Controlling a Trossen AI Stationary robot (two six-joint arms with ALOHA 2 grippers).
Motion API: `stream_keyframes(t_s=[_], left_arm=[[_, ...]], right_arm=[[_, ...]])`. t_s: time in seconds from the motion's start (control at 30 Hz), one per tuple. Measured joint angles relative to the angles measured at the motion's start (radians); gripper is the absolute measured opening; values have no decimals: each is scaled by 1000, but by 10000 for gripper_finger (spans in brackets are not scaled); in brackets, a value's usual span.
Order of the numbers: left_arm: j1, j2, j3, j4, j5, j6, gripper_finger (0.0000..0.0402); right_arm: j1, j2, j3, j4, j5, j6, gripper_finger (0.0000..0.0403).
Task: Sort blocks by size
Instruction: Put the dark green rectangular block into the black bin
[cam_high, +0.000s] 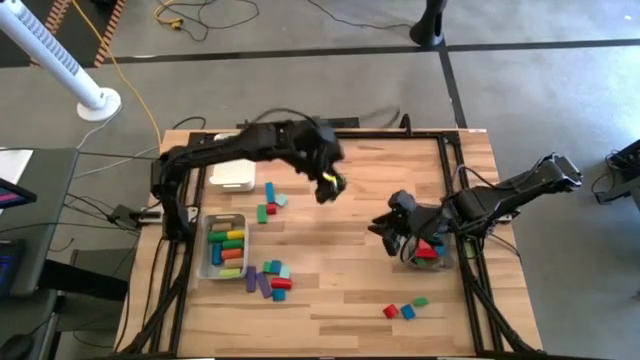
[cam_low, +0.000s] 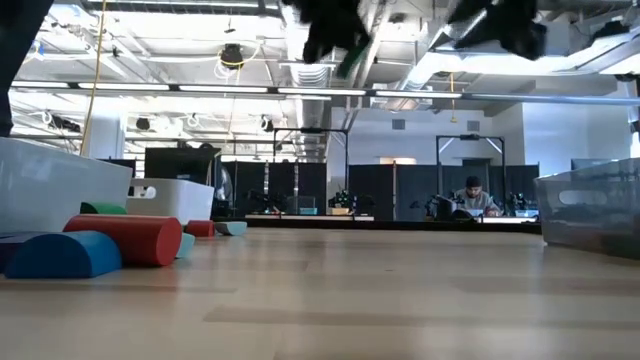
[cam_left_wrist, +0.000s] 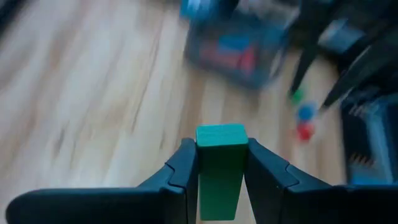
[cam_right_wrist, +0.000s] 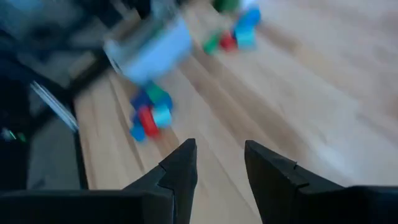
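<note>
High view shows the wooden table (cam_high: 330, 290) with the sorting maybe halfway, as far as I can judge. On the left side a clear bin (cam_high: 206, 262) already has a row of long bars (cam_high: 228, 245) in it, and a second bin (cam_high: 443, 262) on the right side holds a few small blocks (cam_high: 427, 250). Still loose: a bunch of blocks (cam_high: 268, 278) right beside the left bin, a few more (cam_high: 270, 200) near the white tray (cam_high: 232, 176), and three little ones (cam_high: 405, 309) close to the front edge on the right side.

Left gripper (cam_high: 330, 184) is up in the air over the middle of the table, clamped on a green block (cam_left_wrist: 219, 168). It looks like a plain rectangular bar, square-ended, solid green, standing up between the fingers (cam_left_wrist: 180, 174), so a pretty secure hold I'd say.

Right gripper (cam_high: 392, 235) hangs just beside the right bin, fingers partly apart with nothing between them.
</note>
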Motion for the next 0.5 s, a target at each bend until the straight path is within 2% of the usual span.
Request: stream_keyframes(t_s=[0.2,0.3,0.5], left_arm=[[8,-26,45,198,143,-21,90],[2,-28,45,229,174,-28,90],[-12,-28,45,255,216,-10,90]], right_arm=[[-20,-6,1,250,148,-202,179],[-35,-6,17,263,210,-237,215],[-70,-3,35,279,219,-306,274]])
